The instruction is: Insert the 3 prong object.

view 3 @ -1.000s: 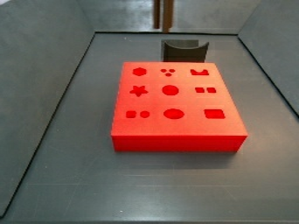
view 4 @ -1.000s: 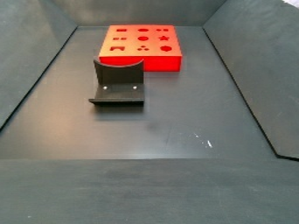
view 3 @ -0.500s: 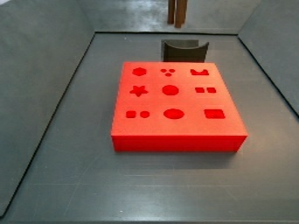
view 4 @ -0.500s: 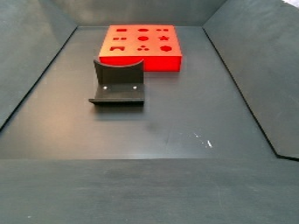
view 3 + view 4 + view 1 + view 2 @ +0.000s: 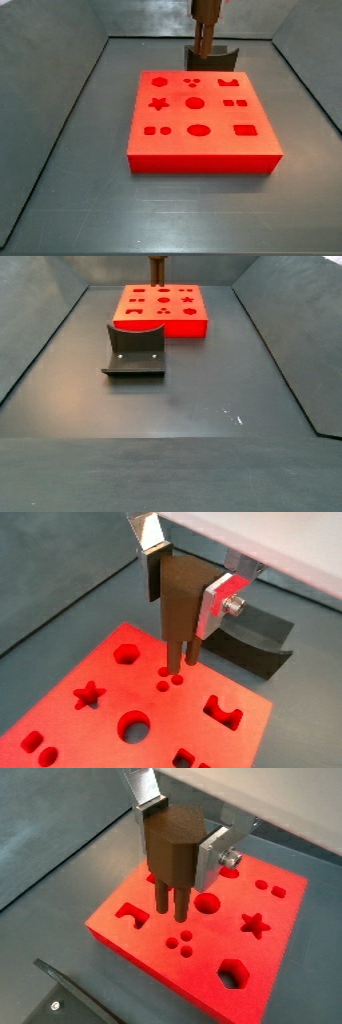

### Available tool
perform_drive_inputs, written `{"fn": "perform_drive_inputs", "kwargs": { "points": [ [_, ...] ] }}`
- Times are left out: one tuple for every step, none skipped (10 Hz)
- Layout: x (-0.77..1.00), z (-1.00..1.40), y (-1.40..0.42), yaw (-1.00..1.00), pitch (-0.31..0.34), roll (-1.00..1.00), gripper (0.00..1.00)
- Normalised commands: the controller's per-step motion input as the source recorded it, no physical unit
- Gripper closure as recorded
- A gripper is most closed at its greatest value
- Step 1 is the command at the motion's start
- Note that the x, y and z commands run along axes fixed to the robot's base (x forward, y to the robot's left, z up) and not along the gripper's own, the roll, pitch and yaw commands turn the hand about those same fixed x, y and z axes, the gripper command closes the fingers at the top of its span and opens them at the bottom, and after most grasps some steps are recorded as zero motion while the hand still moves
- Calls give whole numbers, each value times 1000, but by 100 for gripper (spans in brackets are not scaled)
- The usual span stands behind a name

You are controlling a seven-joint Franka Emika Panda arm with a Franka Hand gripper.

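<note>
The 3 prong object (image 5: 177, 594) hangs upright, prongs down, above the red board (image 5: 201, 933), clear of its surface near the three-dot hole (image 5: 168, 679). The gripper (image 5: 174, 840) clamps it between silver fingers (image 5: 219, 604). The fixture (image 5: 135, 349) stands on the desk (image 5: 201, 406), just beside the board.

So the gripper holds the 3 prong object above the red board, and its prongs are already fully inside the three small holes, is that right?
Not quite. The gripper does hold the 3 prong object above the red board, but its prongs are not in the three small holes. Both wrist views show the prong tips still hanging in the air above the board.
</note>
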Motion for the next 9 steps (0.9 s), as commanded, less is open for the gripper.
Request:
{"fn": "perform_drive_inputs", "kwargs": {
  "points": [
    [0,-60,0,0,0,-10,100],
    [-9,-77,0,0,-1,-6,100],
    [37,-229,0,60,-30,0,100],
    [157,-303,0,0,-80,-14,100],
    [154,-186,0,0,-146,0,100],
    [46,-89,0,-6,-183,0,100],
    [0,-49,0,0,-139,101,100],
    [-97,-29,0,0,-100,174,100],
    [-89,-349,0,0,-116,77,100]
  ]
}}
